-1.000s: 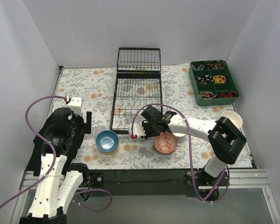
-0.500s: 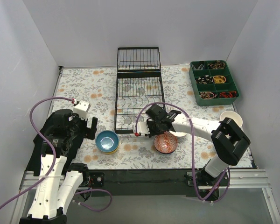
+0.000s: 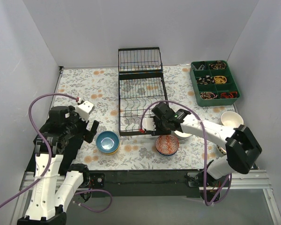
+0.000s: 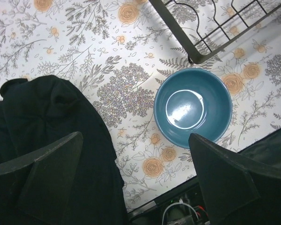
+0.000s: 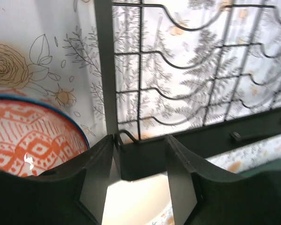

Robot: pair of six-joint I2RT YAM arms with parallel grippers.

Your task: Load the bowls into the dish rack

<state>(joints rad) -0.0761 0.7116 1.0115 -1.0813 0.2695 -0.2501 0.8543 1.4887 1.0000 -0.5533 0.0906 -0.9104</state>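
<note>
No bowl in rack (image 3: 119,105) yet; blue bowl (image 3: 107,142) sits on bench (image 3: 84,89) just off rack's near-left corner, red bowl (image 3: 167,144) by the near-right corner, white bowl (image 3: 232,119) far right. Empty left gripper (image 3: 90,127) is spread fully wide beside blue bowl; right gripper (image 3: 147,125) is about half apart, holding nothing, jaws straddling rack's near edge. Risks: right gripper could snag that edge and drag rack when it pulls off, or knock red bowl just beside its finger; a rim pinch on glossy blue bowl could slip.
</note>
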